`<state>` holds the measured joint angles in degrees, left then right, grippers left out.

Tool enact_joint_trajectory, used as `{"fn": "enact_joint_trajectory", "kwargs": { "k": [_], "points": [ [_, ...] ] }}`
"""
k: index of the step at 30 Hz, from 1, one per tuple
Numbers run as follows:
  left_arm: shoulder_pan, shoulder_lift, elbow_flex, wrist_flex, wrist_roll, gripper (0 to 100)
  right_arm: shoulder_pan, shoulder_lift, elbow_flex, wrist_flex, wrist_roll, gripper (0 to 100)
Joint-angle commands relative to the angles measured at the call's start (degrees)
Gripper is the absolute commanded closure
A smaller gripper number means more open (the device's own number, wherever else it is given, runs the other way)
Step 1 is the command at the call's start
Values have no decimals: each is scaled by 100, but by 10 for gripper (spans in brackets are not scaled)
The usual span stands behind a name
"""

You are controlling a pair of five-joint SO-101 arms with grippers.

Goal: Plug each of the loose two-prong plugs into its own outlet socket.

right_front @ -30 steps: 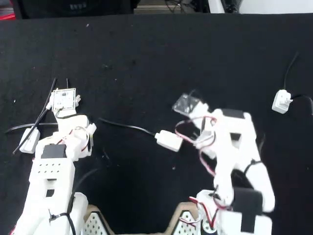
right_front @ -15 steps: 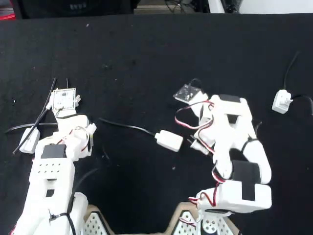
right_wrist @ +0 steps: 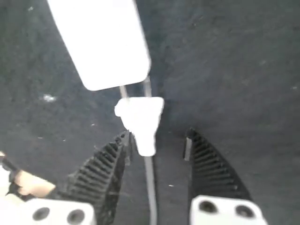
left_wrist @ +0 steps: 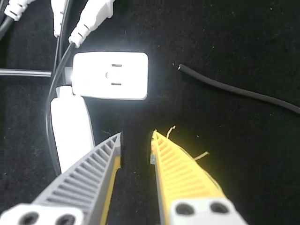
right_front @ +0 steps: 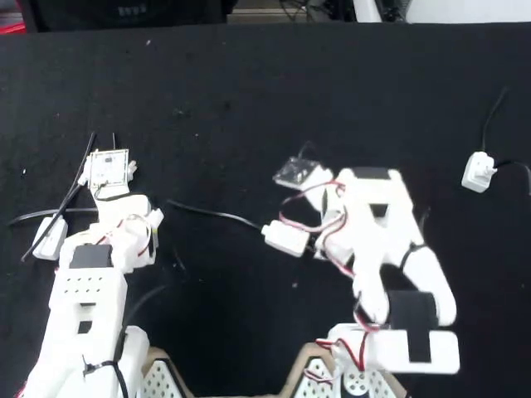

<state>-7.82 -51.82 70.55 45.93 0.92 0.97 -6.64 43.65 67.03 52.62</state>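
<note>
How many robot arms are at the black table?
2. The left arm is at the left of the high view, just to the right of a white outlet. The right arm is near the middle, beside a white socket block.

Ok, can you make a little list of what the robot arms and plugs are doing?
Left gripper: open, facing an empty socket block
Right gripper: open, either side of a white plug
White plug: prongs at second socket block; depth unclear
Far right: another white block on a cable
Table: black
</note>
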Motion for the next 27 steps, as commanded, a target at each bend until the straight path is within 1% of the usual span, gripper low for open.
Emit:
{"fn": "enact_joint_trajectory", "kwargs": {
  "k": [1,6,9,11,13,15,16,17,20,23,25,27],
  "points": [
    [-31,-26,-347,26,-44,891,-220,-532,549,-501,-70,822],
    [-31,-35,-338,26,-35,891,-422,-699,1086,-1275,-79,822],
    [-40,-35,-330,26,-35,891,-387,-725,927,-1301,-88,826],
    [-40,-35,-330,26,-35,891,-387,-725,743,-1002,-88,884],
    [-48,-35,-330,26,-35,891,-387,-725,488,-695,-88,988],
    [-48,-35,-330,26,-35,891,-202,-725,207,-369,-88,969],
    [-40,-35,-338,26,-35,891,-53,-725,66,-290,-88,978],
    [-40,-35,-338,26,-35,891,114,-716,-66,-299,-88,990],
    [-48,-35,-356,26,-35,891,607,-664,-251,-466,-88,985],
    [-40,-35,-356,9,-44,891,668,-532,-101,-730,-97,980],
    [-31,-35,-356,18,-35,891,589,-382,-4,-958,-431,979],
    [-31,-35,-347,26,-35,891,536,-215,-4,-1055,-888,945]
  ]
}}
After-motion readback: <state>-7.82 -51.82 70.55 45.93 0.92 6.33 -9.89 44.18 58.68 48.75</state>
